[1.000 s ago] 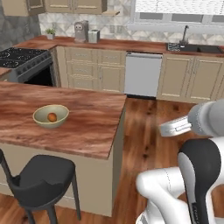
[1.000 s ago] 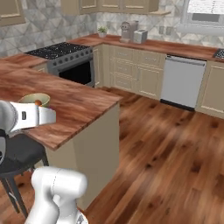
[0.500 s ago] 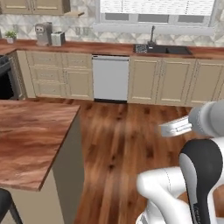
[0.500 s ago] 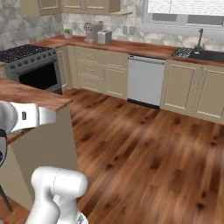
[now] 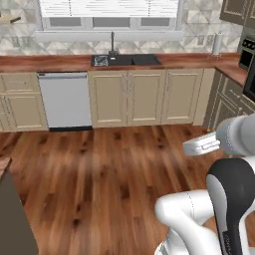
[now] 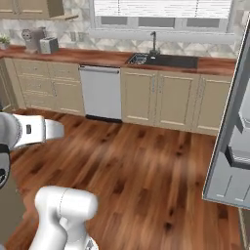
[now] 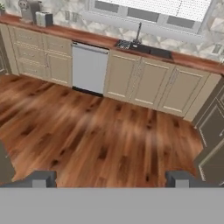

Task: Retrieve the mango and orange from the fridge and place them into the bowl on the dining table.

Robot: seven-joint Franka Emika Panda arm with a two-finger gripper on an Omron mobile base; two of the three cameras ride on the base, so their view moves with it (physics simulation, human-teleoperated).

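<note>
The gripper (image 7: 110,179) hangs spread wide and empty over the wood floor (image 7: 100,140), the fridge (image 6: 233,132) door off to its right.

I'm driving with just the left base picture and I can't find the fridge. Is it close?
Observer: Yes. In the right base view a pale grey fridge door stands open at the right edge, with its shelves facing the room.
Operator: Is the gripper holding fruit?
Observer: No. The hand view shows the gripper open and empty.
Operator: What's on the counter left of the dishwasher?
Observer: A toaster beside another grey appliance.
</note>
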